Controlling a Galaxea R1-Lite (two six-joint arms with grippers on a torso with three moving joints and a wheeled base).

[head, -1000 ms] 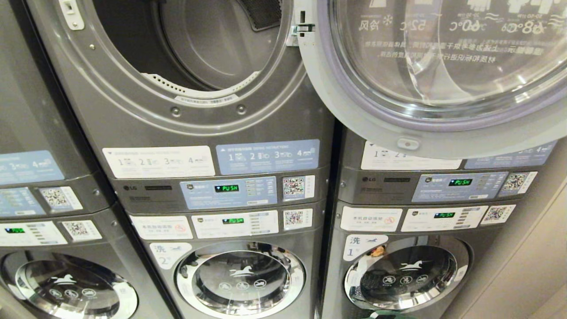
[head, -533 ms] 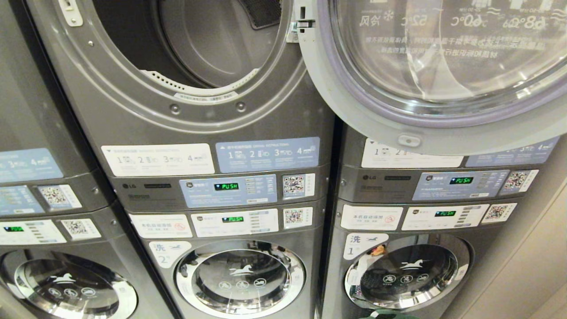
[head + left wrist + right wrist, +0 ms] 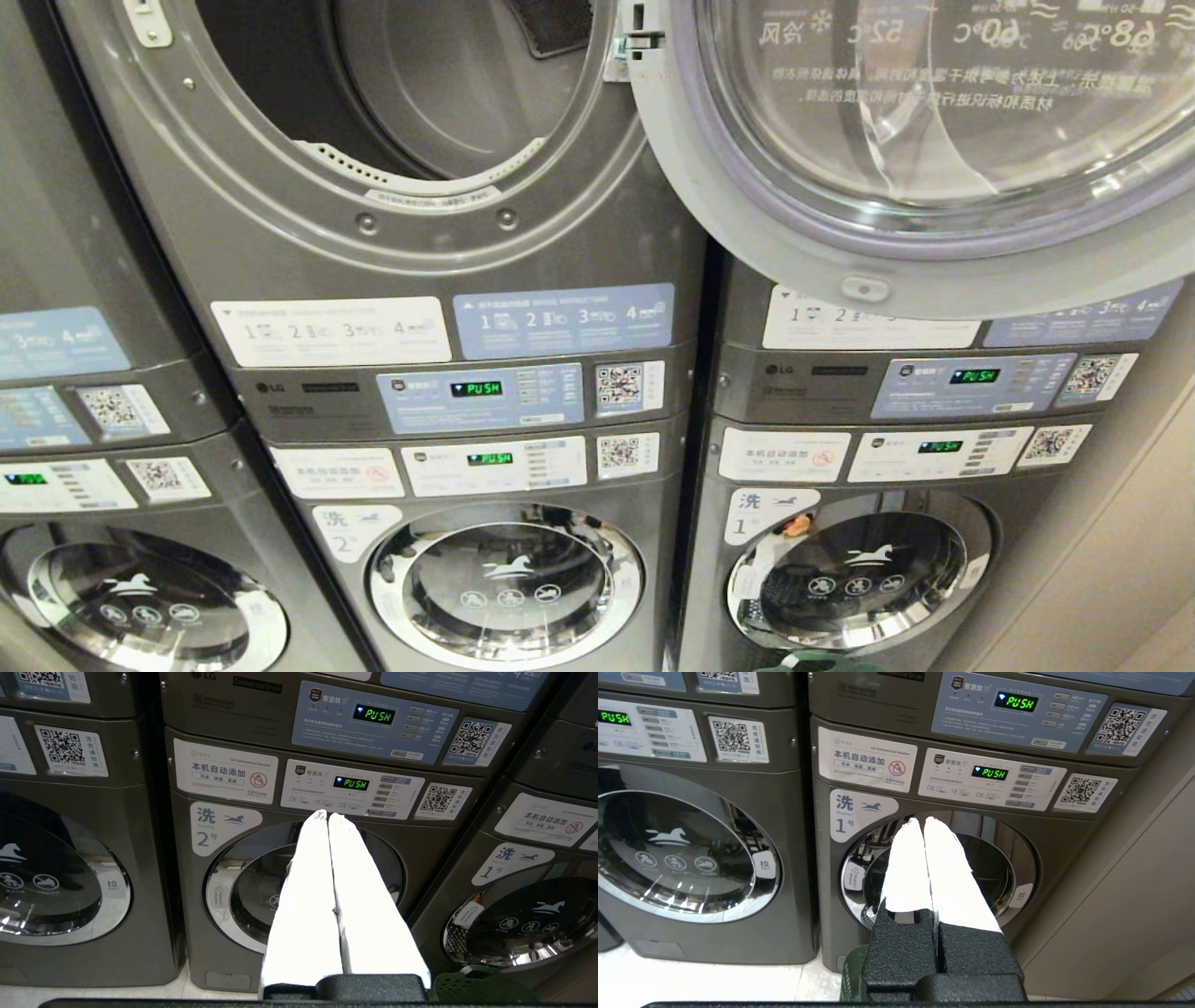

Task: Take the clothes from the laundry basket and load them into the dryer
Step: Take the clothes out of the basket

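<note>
Nothing on the machines has moved; only your head camera has tipped a little, so the whole wall sits higher. You see the dryer (image 3: 439, 103) open, its door (image 3: 924, 159) swung right. Screens read "PUSH" (image 3: 476, 388), the badge "LG" (image 3: 270, 388). Left gripper (image 3: 327, 816) and right gripper (image 3: 921, 821) are both clenched, empty. A green basket (image 3: 481, 989) peeks by washer "1" (image 3: 938, 877).
</note>
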